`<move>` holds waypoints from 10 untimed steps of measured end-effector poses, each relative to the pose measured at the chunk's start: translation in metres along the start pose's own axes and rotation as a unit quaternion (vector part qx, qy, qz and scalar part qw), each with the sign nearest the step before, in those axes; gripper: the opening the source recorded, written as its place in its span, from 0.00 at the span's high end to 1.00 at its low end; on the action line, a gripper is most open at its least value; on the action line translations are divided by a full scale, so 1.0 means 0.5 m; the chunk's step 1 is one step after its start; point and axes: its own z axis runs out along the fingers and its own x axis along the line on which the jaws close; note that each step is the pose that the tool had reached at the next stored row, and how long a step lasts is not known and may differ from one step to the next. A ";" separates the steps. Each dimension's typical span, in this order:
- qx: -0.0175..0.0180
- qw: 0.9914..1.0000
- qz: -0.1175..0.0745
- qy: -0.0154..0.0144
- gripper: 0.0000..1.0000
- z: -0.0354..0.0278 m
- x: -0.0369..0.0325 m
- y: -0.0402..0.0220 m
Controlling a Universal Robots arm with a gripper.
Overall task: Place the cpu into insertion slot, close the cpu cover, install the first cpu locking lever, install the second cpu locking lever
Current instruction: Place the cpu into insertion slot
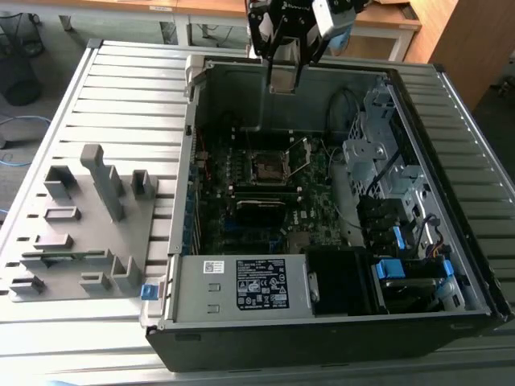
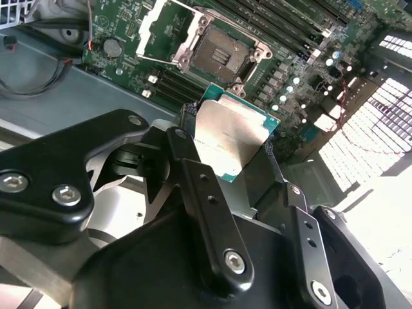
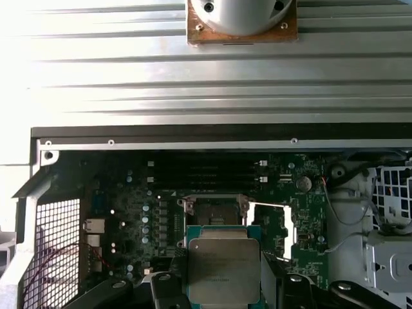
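Observation:
My gripper (image 1: 283, 79) hangs above the back wall of the open computer case, shut on the cpu (image 1: 282, 78). In both wrist views the cpu (image 2: 228, 138) (image 3: 223, 267) shows its silver-grey top and green edge, pinched by its sides between the black fingers (image 2: 193, 183). Well below it on the green motherboard (image 1: 318, 193) lies the insertion slot (image 1: 268, 165) (image 2: 219, 55) (image 3: 212, 209), dark, square and uncovered. The cpu cover (image 1: 299, 155) (image 2: 161, 29) (image 3: 270, 222), a thin silver frame, stands swung open beside the slot.
The case's metal walls (image 1: 193, 161) ring the board. A drive cage and cables (image 1: 378, 169) fill the exterior view's right, and a power supply box (image 1: 241, 285) sits in front. A grey parts fixture (image 1: 80, 225) stands on the slatted table at the exterior view's left.

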 end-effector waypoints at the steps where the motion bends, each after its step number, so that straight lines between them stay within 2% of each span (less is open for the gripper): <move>1: 0.000 1.000 0.000 0.000 0.46 0.004 0.000 0.000; 5: 0.000 1.000 0.000 0.000 0.46 0.017 0.000 -0.001; 10: 0.000 1.000 0.000 0.000 0.46 0.018 0.000 -0.002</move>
